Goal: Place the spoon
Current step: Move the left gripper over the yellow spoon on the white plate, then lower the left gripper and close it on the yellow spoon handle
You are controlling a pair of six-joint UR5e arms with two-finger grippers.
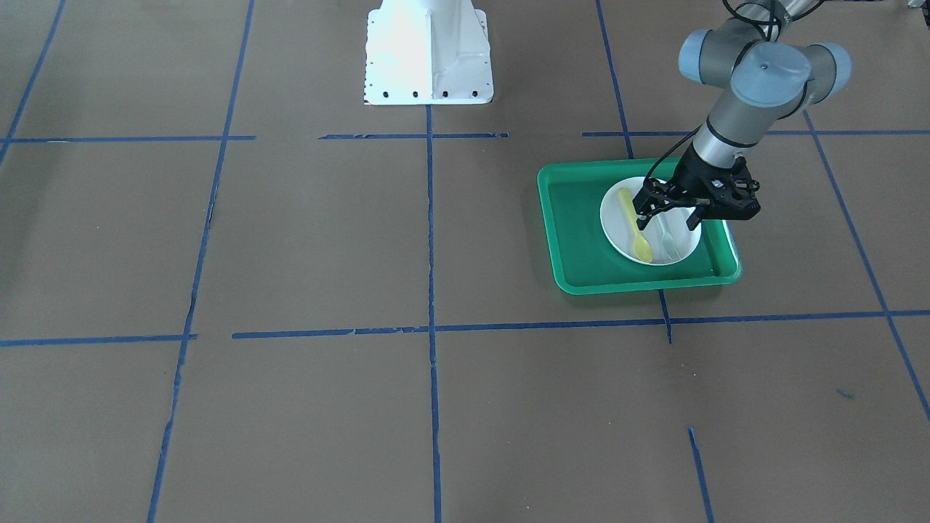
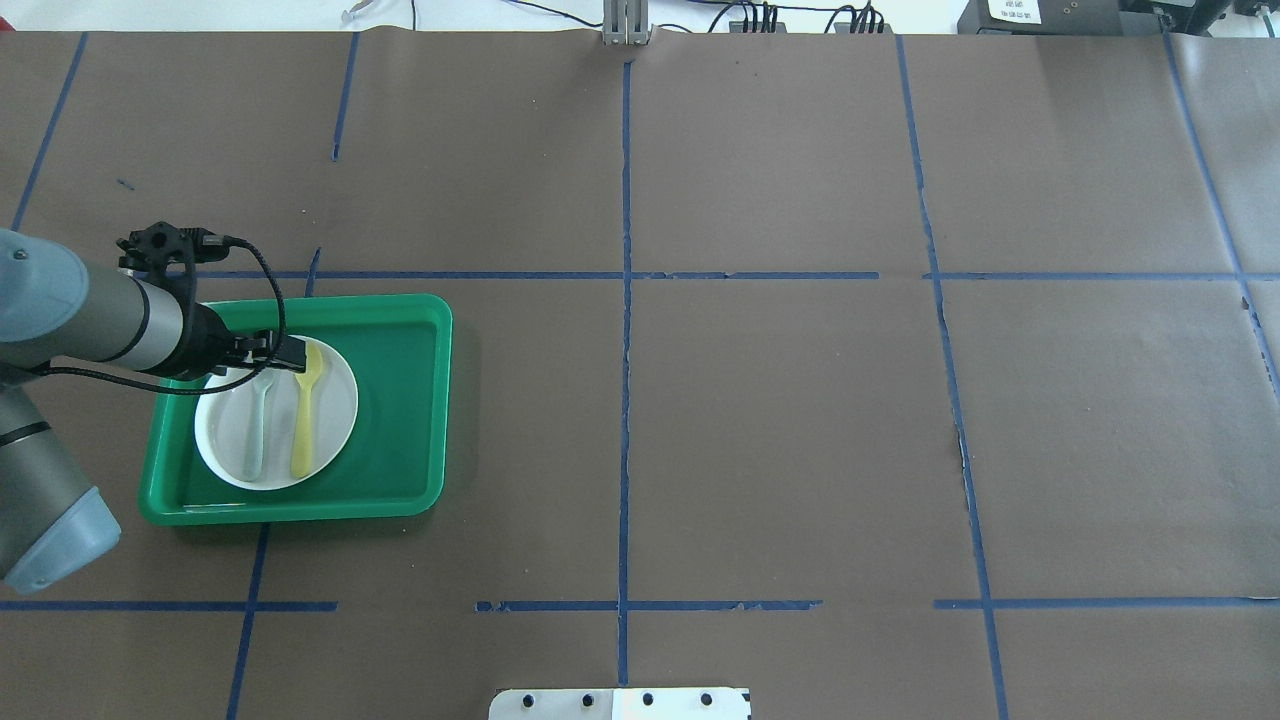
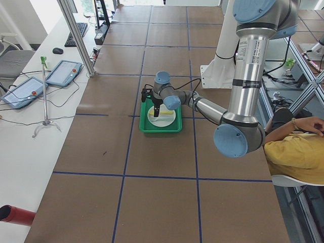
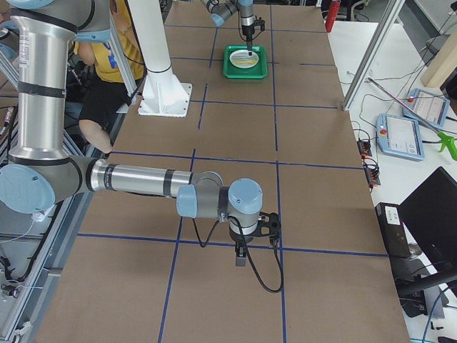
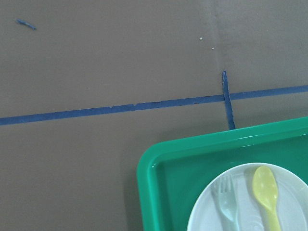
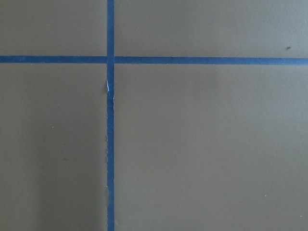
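**On the plate [image 2: 338, 425], the spoon [image 2: 305, 420] lies beside the fork [image 2: 255, 425]**

At the right end of the surface [image 4: 321, 179], closest to the side camera, the right pincer [image 4: 240, 259] points down, well above a blue tape line [image 4: 128, 235]. It shows only from this side, so I cannot tell if its fingers are apart or together. Its own camera sees only the brown surface and a crossing of tape.

Further along, the white base [image 4: 166, 96] of the robot stands at the robot's edge of the surface.

At the far end, on the robot's left, a green tray [image 2: 400, 400] lies flat on the surface. The white plate sits inside it, more toward the tray's outer side than toward the middle of the surface. The yellow spoon lies flat on this plate, wholly within its rim. The pale fork is next to it, almost parallel, with a narrow strip of plate between them. The spoon is the one nearer the middle of the surface. Its bowl and the fork's prongs both point away from the robot.

Over the plate hangs the left pincer [image 1: 667, 216], low and pointing down, with its two fingers [image 1: 642, 211] apart. From the front camera one finger stands in front of the spoon's handle and the other on the far side of the fork. Whether a finger touches the spoon, I cannot tell.
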